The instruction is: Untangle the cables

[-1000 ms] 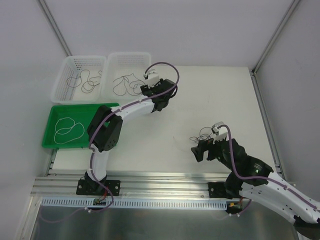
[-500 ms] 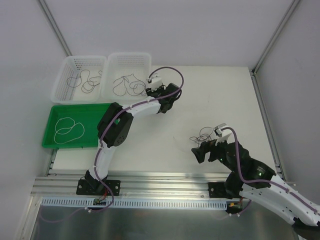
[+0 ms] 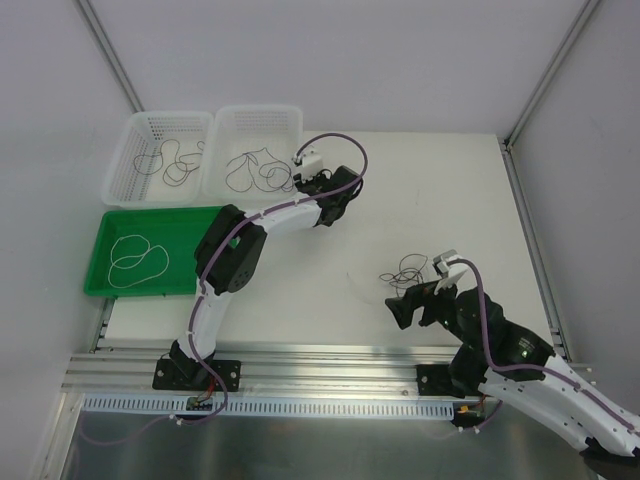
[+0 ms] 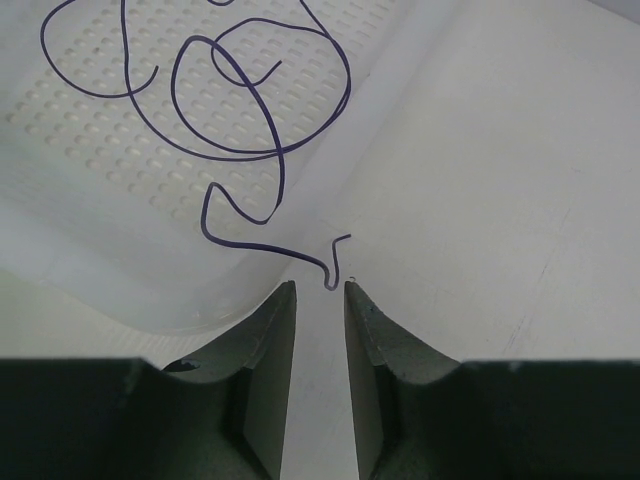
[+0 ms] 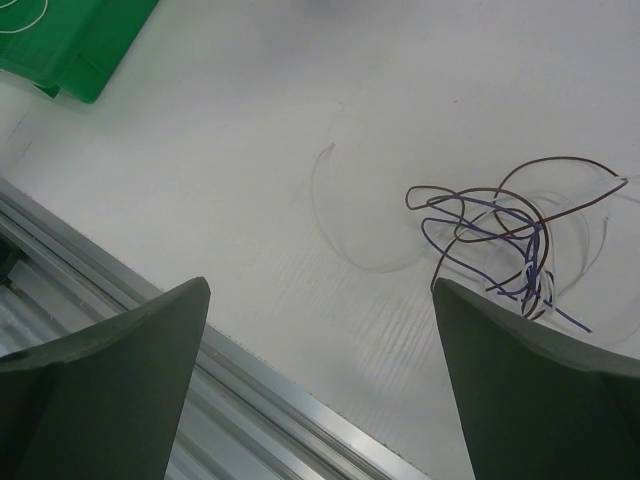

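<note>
Table (image 3: 430,190) white, walls white. Tangled thin purple, brown and white cables (image 5: 528,250) lie near right, before right gripper (image 5: 320,285), spread wide. Left gripper (image 4: 319,288), slightly parted, empty, at white perforated basket (image 4: 80,110) holding purple cable (image 4: 260,248).

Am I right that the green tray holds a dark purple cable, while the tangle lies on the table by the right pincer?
Not quite: the cable in the green tray is white, not dark purple, as the top view shows. The tangle does lie on the table by the right pincer.
</note>
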Motion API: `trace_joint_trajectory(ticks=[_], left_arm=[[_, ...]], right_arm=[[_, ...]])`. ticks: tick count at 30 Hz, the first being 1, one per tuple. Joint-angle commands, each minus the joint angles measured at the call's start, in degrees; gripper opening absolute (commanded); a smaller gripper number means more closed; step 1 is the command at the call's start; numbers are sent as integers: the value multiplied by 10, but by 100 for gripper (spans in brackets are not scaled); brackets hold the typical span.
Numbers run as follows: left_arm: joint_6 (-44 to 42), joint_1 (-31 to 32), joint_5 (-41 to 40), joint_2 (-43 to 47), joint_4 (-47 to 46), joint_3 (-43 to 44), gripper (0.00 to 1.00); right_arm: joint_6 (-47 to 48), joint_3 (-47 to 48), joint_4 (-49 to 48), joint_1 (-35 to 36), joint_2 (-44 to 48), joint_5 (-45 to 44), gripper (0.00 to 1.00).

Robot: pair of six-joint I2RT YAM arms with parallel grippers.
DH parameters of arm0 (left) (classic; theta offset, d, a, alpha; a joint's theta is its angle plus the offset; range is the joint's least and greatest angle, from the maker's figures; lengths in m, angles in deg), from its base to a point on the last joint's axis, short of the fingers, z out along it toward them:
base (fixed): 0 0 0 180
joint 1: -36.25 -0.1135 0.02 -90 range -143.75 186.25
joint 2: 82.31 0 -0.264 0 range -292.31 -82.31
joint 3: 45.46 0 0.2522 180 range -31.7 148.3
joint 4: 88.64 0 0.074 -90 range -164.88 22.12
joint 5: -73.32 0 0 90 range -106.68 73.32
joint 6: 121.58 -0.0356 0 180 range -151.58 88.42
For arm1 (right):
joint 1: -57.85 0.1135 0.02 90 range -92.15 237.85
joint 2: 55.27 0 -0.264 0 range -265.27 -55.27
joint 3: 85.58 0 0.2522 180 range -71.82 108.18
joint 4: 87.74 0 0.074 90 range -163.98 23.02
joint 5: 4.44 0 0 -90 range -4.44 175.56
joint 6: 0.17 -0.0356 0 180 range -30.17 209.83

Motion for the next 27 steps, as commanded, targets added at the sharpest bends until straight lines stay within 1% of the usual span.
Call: trace_joint_trajectory(ticks=[1,6,14,15,18,19,21,22,23,24,25,27], left_arm=[[-9,-6,-29,10,2,5,25],[-18,-5,-33,18,2,-14,17],[-20,-5,-37,38,5,-51,7],[-20,-5,-35,44,6,-55,4],[-23,-4,-17,60,5,-66,2],[-27,-3,2,66,5,-68,3],[-56,3,28,90,5,-70,9],[-72,5,61,101,5,-71,18],[-98,7,79,114,6,-80,23],[-105,7,98,145,7,-87,27],[-109,7,116,164,7,-99,39],[-136,5,156,217,12,-126,51]], right_arm=[[5,-3,-3,3,15,4,99],[5,-6,2,3,25,8,100],[2,-10,8,2,47,8,99],[1,-10,9,3,48,8,100],[1,-10,7,2,46,9,100],[3,-11,5,2,42,9,100],[12,-13,-8,2,35,9,99],[16,-14,-15,2,19,8,100],[20,-15,-24,1,8,9,100],[25,-15,-46,2,-7,8,100],[39,-15,-60,2,-21,8,99],[55,-12,-104,0,-68,-3,100]])
